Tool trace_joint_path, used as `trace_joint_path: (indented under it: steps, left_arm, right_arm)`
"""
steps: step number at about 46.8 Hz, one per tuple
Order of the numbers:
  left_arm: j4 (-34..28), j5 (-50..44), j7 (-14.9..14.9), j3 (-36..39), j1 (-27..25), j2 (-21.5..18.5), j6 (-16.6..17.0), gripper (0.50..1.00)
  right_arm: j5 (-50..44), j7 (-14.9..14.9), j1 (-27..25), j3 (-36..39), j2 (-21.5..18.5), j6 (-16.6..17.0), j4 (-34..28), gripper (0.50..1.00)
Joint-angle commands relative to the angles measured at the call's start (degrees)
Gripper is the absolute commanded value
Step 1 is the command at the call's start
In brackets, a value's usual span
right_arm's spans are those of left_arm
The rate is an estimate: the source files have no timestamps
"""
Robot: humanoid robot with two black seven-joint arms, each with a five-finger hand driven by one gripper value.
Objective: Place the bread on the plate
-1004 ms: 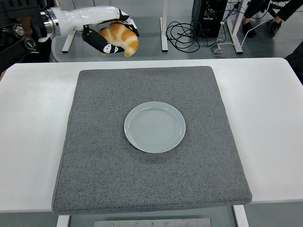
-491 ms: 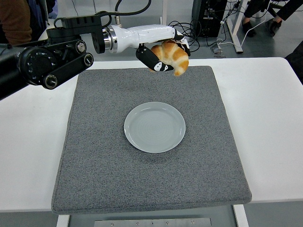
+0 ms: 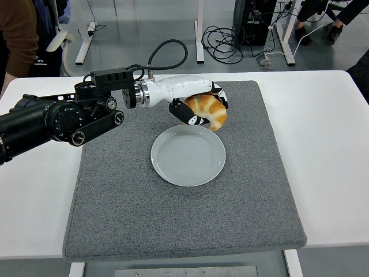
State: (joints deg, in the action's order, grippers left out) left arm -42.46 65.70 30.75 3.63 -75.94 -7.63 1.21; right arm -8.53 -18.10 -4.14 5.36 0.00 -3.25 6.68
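Gripping bread [image 3: 209,112], left robot hand [image 3: 199,107] hides its top; plate [image 3: 188,155] rim beneath.

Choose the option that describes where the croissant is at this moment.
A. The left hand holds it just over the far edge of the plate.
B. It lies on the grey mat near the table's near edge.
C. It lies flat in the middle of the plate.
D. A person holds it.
A: the left hand grips the croissant at the far rim of the empty plate.
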Motion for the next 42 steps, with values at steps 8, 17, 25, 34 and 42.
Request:
trace_joint_path:
  steps: [8,17,25,34,42]
  left_arm:
    - [0.0,0.1,0.0,0.4,3.5,1.0,1.7,0.5]
    - [0.0,0.1,0.1,2.1,5.3,1.7,3.4,0.5]
    - [0.0,0.1,0.5,3.1,7.5,1.7,5.0,0.5]
    - [0.0,0.1,1.4,4.5,10.0,1.7,7.0,0.5]
    - [0.0,0.1,1.5,4.4,10.5,1.2,7.2,0.5]
  right_arm:
    - [0.0,0.0,0.0,0.0,0.0,0.0,0.0,1.0]
    - [0.0,0.0,0.0,0.0,0.0,0.0,0.0,1.0]
    - [0.0,0.0,0.0,0.0,0.0,0.0,0.0,1.0]
    - [0.0,0.0,0.0,0.0,0.0,0.0,0.0,1.0]
    - [0.0,0.0,0.0,0.0,0.0,0.0,0.0,1.0]
